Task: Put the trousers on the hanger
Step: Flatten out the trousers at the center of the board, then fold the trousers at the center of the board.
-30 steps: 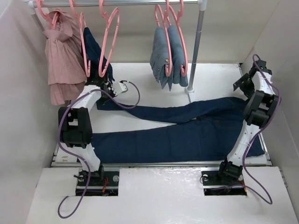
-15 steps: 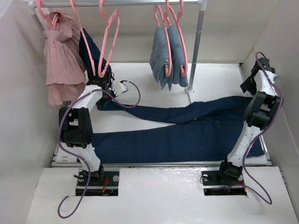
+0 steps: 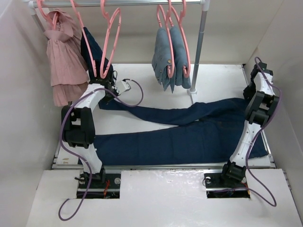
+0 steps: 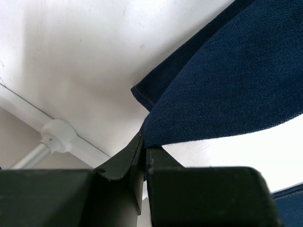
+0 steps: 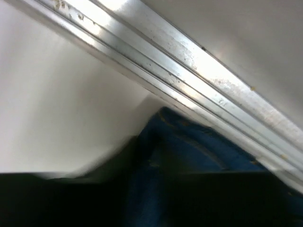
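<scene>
My left gripper (image 4: 143, 156) pinches the trousers (image 3: 189, 137) by a hem, upper left, the rest across the bench (image 3: 218, 80). The right gripper (image 3: 252, 90) is low at the table, closing on the trousers' right end. I'd thread the hem slowly through the pink hanger (image 3: 110, 42).

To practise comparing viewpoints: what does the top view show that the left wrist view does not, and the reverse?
Only the top view: the hangers on the rail, a pink garment, paler jeans, the right arm, and the whole trousers spread on the table. Only the left wrist view: the left gripper shut on a trouser leg, and the orange hem stitching. Both: the navy trousers and white table.
</scene>
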Robot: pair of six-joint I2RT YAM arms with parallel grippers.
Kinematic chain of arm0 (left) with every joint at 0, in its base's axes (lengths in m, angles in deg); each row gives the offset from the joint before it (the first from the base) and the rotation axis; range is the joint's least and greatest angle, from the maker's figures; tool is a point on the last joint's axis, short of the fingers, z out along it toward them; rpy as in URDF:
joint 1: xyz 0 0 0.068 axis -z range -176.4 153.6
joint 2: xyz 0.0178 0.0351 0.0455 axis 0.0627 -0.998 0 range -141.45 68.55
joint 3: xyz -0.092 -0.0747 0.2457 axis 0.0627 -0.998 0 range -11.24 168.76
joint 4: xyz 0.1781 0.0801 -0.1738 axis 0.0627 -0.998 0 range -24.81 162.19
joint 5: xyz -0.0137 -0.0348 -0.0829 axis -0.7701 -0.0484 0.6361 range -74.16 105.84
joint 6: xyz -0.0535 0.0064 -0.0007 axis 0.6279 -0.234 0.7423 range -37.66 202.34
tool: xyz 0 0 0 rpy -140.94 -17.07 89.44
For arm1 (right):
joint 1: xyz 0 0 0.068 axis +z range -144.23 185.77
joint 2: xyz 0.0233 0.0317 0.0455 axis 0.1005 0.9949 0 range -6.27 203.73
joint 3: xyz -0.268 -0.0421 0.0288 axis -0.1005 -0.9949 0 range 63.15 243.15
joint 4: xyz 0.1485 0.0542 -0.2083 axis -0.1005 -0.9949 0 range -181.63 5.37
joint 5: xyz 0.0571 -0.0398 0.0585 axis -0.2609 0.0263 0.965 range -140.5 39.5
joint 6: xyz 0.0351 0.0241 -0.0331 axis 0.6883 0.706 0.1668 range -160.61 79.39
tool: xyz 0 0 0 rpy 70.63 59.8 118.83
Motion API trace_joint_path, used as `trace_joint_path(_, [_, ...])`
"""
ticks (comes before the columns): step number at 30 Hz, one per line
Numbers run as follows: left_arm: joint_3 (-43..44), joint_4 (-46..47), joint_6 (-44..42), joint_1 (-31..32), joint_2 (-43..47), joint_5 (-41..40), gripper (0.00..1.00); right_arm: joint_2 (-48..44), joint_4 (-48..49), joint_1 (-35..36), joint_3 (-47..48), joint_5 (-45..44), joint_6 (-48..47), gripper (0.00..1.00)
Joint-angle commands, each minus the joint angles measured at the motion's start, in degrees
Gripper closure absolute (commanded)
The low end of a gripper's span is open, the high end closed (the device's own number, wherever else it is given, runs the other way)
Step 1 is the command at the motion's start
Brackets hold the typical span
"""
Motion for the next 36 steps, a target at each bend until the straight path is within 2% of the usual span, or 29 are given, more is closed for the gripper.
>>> trace_joint_path(1, [2.67,-0.90,-0.12,0.13,0.21,-0.34,1.00,-0.44,-0.38,0.67,-3.04,1.15,-0.19,1.00])
trace_joint_path(3, [3.20,-0.38,0.68,0.13,0.21,-0.96,1.00,-3.68,1.38,0.68,-6.03,0.63,-0.98,1.00])
trace_joint_path(7, [5.30,1.47,3.39,0.13,0.21,-7.18,1.00,-9.48,2.53,0.68,-9.19,0.63,-2.47,1.00])
trace_joint_path(9, [9.85,-0.53,6.64,0.13,-0.67,-12.37,1.00,-13.35,3.93,0.68,-12.69,0.63,-2.48,1.00])
trace_joint_path(11, [13.38,-3.61,8.40,0.13,-1.37,-14.92,1.00,-22.30,8.66,0.68,-17.26,-0.59,-3.18,1.00])
trace_joint_path(12, [15.66,-6.33,10.15,0.13,-1.37,-14.93,1.00,-25.82,10.51,0.68,-22.68,-2.00,-3.18,1.00])
trace_joint_path(14, [14.99,-7.84,10.78,0.13,2.38,-14.93,1.00,-36.59,16.13,-0.02,-31.73,-6.81,-2.14,1.00])
trace_joint_path(15, [14.98,-7.85,11.30,0.13,4.15,-14.93,1.00,-40.23,18.33,-0.55,-31.79,-7.97,-1.52,1.00])
trace_joint_path(16, [11.93,-7.85,11.31,0.13,6.17,-15.45,1.00,-43.74,20.53,-1.25,-38.40,-8.77,-0.73,1.00])
trace_joint_path(18, [7.71,-7.85,10.61,0.13,12.76,-16.94,1.00,-52.89,25.63,-2.74,-44.59,-10.18,2.87,1.00])
trace_joint_path(20, [0.15,-6.18,10.09,0.83,17.24,-17.91,1.00,-57.29,28.70,-4.94,-52.39,-10.18,4.72,1.00])
trace_joint_path(23, [-8.97,-6.18,9.55,1.54,25.42,-19.76,1.00,-61.88,28.72,-8.44,-59.27,-9.66,6.84,1.00])
trace_joint_path(29, [-20.25,-5.65,10.08,2.07,38.26,-20.29,1.00,-68.73,26.96,-10.92,-67.55,-14.39,13.42,1.00])
trace_joint_path(36, [-25.88,-13.99,9.56,2.60,49.50,-11.18,1.00,-71.28,19.15,-13.12,-71.25,-12.84,22.04,1.00])
